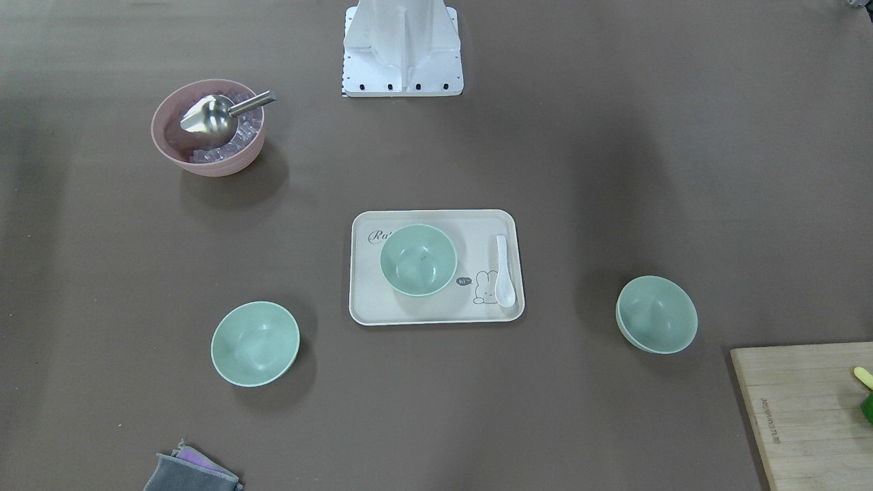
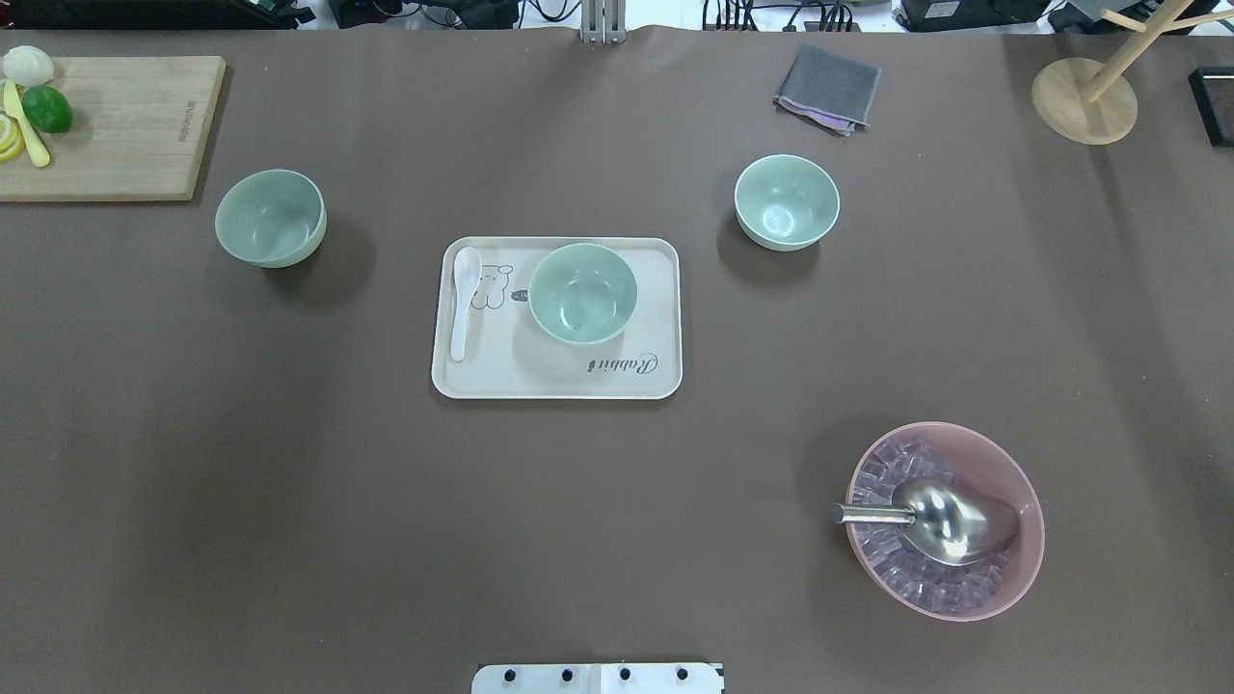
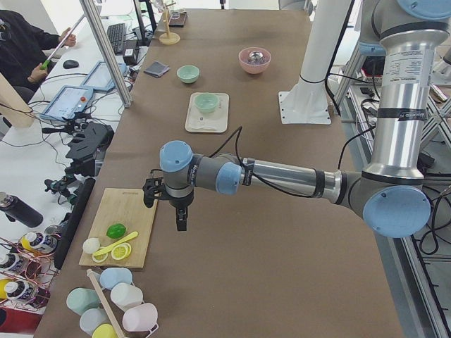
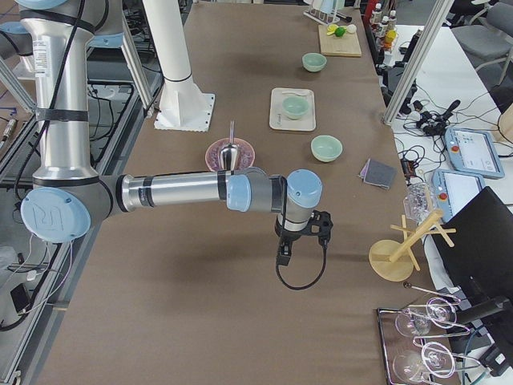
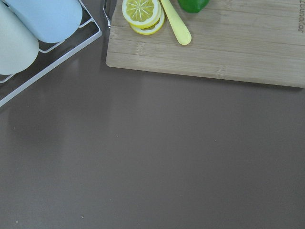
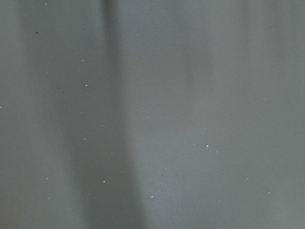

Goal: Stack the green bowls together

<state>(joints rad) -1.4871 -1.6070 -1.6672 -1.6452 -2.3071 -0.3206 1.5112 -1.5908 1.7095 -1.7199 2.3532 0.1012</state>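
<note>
Three pale green bowls stand apart and upright on the brown table. One (image 2: 582, 293) sits on the beige tray (image 2: 482, 376) in the middle. One (image 2: 270, 217) stands to the tray's left near the cutting board, one (image 2: 787, 202) to its right. My left gripper (image 3: 181, 218) shows only in the exterior left view; it hangs over the table beside the cutting board, far from the bowls. My right gripper (image 4: 284, 255) shows only in the exterior right view, over bare table at the other end. I cannot tell whether either is open or shut.
A pink bowl (image 2: 945, 520) with ice cubes and a metal scoop stands front right. A white spoon (image 2: 465, 299) lies on the tray. A cutting board (image 2: 116, 125) with lime and lemon is far left, a grey cloth (image 2: 827, 89) and a wooden stand (image 2: 1085, 101) far right.
</note>
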